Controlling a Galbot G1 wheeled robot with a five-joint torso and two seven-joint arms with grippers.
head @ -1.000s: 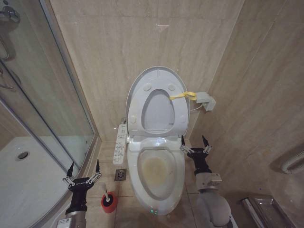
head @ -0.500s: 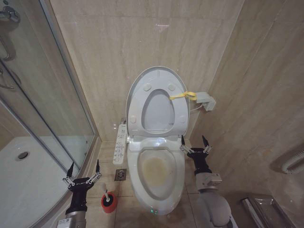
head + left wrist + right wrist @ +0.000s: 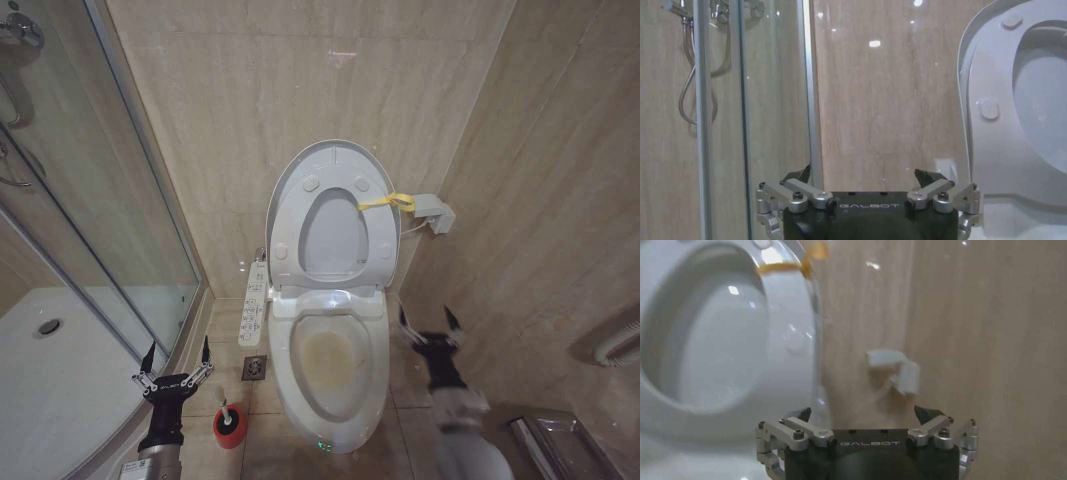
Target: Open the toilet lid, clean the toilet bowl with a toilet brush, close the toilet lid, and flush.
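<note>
Two end effectors spread wide, holding nothing: my left end effector (image 3: pixel 177 362) hangs left of the toilet bowl (image 3: pixel 333 365), to the left of the toilet brush (image 3: pixel 226 414), likely staged for pickup; right end effector (image 3: pixel 432 327) sits right of the bowl. Toilet lid (image 3: pixel 330 210) stands raised against the wall; brush handle points up from its red cup (image 3: pixel 230 425).

The toilet lid (image 3: pixel 332 190) is glossy white with a yellow strap (image 3: pixel 385 202); the toilet bowl (image 3: pixel 333 362) is white, stained yellowish-brown; the brush holder (image 3: pixel 229 424) is red.
</note>
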